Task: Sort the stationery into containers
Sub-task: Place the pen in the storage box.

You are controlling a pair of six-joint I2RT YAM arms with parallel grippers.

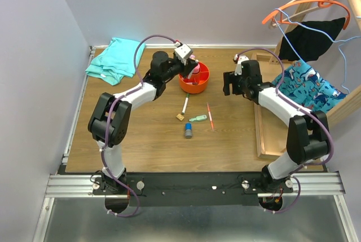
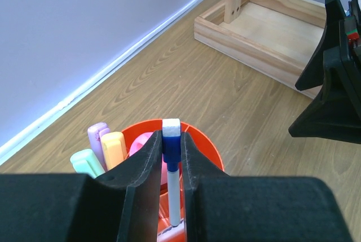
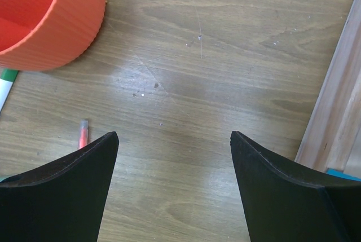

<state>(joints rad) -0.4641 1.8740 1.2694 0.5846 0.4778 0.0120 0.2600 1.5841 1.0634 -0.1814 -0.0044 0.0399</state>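
Note:
My left gripper (image 2: 171, 143) is shut on a white marker with a blue cap (image 2: 171, 166) and holds it upright over the orange-red organiser (image 2: 208, 149), also in the top view (image 1: 201, 82). Purple, orange and green highlighters (image 2: 104, 152) stand in the organiser. On the table lie a white marker (image 1: 185, 105), a tan block (image 1: 180, 117), a green highlighter (image 1: 197, 119), a thin orange-red pen (image 1: 210, 115) and a blue-grey cylinder (image 1: 188, 131). My right gripper (image 3: 174, 140) is open and empty above bare table, right of the organiser (image 3: 62, 22). The pen's tip (image 3: 83, 133) shows by its left finger.
A large wooden tray (image 1: 265, 135) lies along the right side, with patterned blue cloth (image 1: 307, 84) and hangers on a rack above it. A teal folded cloth (image 1: 113, 58) lies at the back left. The tray's rim (image 3: 333, 118) is close to my right gripper.

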